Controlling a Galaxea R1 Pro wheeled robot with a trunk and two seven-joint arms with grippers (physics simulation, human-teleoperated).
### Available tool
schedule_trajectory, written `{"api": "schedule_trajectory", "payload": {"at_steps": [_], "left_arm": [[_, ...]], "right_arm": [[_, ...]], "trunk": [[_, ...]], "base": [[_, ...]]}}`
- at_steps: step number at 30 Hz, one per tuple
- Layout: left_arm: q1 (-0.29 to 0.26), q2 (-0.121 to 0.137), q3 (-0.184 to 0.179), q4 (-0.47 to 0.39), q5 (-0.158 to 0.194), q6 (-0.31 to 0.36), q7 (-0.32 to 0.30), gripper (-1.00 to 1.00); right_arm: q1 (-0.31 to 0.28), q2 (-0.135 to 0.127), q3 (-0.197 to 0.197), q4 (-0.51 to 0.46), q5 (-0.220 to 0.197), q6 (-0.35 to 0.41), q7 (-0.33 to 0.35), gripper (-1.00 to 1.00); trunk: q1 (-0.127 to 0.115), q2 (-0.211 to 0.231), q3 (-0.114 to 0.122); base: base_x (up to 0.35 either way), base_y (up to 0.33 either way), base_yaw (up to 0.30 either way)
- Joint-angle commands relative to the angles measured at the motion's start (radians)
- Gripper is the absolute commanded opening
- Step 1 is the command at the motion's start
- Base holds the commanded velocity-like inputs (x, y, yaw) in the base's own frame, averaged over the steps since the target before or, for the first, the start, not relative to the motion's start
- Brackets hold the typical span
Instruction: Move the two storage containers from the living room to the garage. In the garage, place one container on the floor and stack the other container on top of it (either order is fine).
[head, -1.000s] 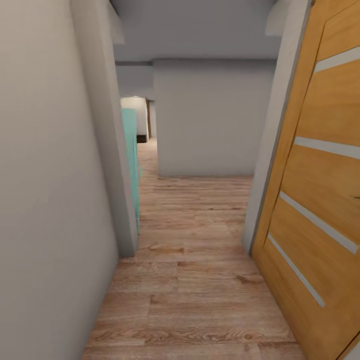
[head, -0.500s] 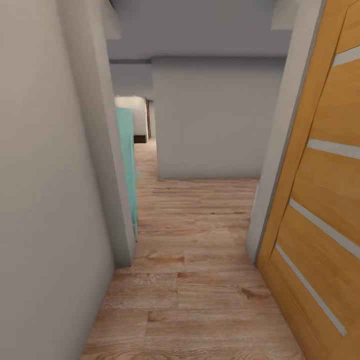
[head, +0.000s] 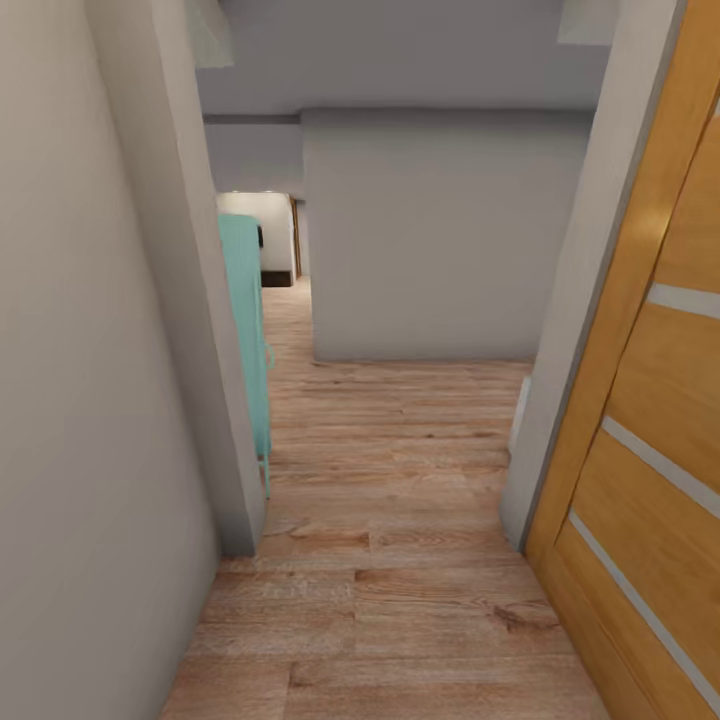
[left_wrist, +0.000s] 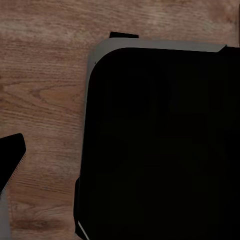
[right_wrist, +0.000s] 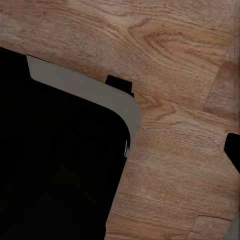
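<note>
The robot is in transit down a narrow corridor on a wood-plank floor (head: 390, 560). A grey wall (head: 90, 400) runs close along one side, and a wood-panelled door (head: 650, 420) stands open on the other. Ahead, the passage bends round a grey block wall (head: 440, 240), with a teal piece of furniture (head: 248, 330) just past the near wall's corner.

To do this stretch well, I judge the base should hold the middle of the planks, clear of both the wall corner and the door's edge, and slow before the bend.

No storage container appears, so where they are and what they hold cannot be told. Both wrist views look down on planks and the robot's dark base (left_wrist: 160, 145); whether either end effector is open or holding anything cannot be told.
</note>
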Motion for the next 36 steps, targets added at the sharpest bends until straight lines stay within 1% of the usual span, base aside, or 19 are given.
{"api": "schedule_trajectory", "payload": {"at_steps": [1, 11, 23, 36], "left_arm": [[0.0, 0.0, 0.0, 0.0, 0.008, -0.002, 0.0, 1.0], [0.0, 0.0, 0.0, 0.0, 0.008, -0.002, 0.0, 1.0], [0.0, 0.0, 0.0, 0.0, 0.008, -0.002, 0.0, 1.0], [0.0, 0.0, 0.0, 0.0, 0.008, -0.002, 0.0, 1.0]], "right_arm": [[-0.001, 0.0, 0.006, 0.003, -0.01, -0.006, 0.006, 1.0], [-0.001, 0.002, 0.007, 0.003, -0.011, -0.007, 0.004, 1.0], [-0.001, 0.003, 0.005, 0.003, -0.012, -0.007, 0.004, 1.0], [-0.001, 0.002, 0.006, 0.003, -0.01, -0.007, 0.003, 1.0]], "trunk": [[0.001, 0.0, -0.001], [0.001, 0.0, -0.001], [0.001, 0.0, -0.001], [0.001, 0.0, -0.001]], "base": [[0.322, 0.0, 0.0], [0.322, 0.0, -0.01], [0.322, 0.0, -0.206], [0.322, 0.0, -0.016]]}}
